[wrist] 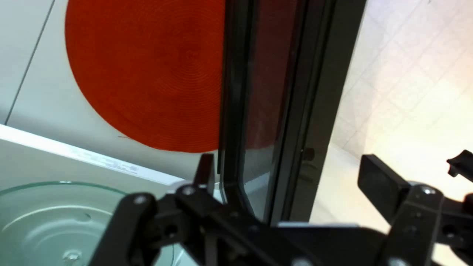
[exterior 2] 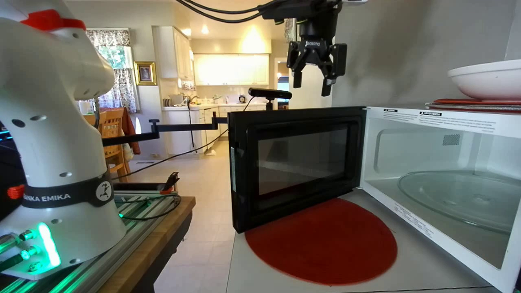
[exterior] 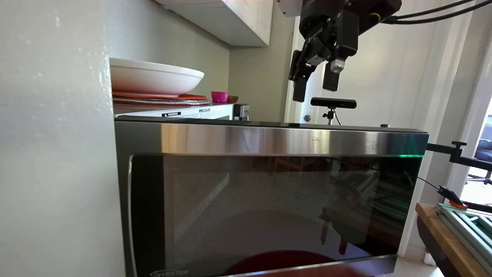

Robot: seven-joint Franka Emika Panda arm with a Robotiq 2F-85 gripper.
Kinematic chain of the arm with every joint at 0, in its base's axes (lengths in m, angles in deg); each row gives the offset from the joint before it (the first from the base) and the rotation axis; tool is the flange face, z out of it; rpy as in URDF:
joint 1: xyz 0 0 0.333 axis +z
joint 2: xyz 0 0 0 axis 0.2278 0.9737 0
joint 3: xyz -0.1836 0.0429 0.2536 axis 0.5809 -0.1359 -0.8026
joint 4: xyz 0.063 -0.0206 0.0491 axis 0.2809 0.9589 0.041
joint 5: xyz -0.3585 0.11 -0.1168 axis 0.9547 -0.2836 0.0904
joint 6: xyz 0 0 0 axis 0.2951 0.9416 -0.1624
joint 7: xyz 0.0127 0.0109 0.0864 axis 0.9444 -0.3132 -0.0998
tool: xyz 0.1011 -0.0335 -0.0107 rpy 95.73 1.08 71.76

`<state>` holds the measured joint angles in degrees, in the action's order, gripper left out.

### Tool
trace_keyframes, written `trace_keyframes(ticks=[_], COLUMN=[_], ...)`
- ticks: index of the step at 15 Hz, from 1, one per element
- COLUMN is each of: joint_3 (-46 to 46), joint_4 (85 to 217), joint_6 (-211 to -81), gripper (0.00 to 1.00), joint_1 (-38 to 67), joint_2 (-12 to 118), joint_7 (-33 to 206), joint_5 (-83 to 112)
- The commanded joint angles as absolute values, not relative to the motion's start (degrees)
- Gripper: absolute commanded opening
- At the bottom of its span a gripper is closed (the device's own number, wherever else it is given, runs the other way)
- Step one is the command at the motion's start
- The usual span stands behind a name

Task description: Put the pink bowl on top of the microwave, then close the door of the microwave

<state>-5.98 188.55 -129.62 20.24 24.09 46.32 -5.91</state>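
We find the fingers [exterior 2: 326, 88] wide apart, holding nothing, above the open door [exterior 2: 301, 160] of the microwave [exterior 2: 447, 122]; we judge the closing step in hand, the next move calling for a descent outside it and a push. A red mat [exterior 2: 325, 244] lies on the tabletop [exterior 2: 419, 262] under its swing, and a black camera [exterior 2: 270, 93] beyond the outer face may crowd the push. Beyond, the pink bowl [exterior: 219, 97] sits on top of the microwave, beside reddish plates [exterior: 196, 97] bearing a white dish [exterior: 155, 79].
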Motion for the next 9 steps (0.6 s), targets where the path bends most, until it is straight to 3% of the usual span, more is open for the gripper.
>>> trace_keyframes(ticks=[1,9], joint_3=[-6.1,-6.8], joint_4=[191.6,195.5], joint_6=[-131.6,-133.8], gripper=[1.00,1.00], joint_1=[21.4,23.2], joint_2=[21.9,20.1], joint_7=[45.8,45.7], joint_5=[-6.4,-6.0])
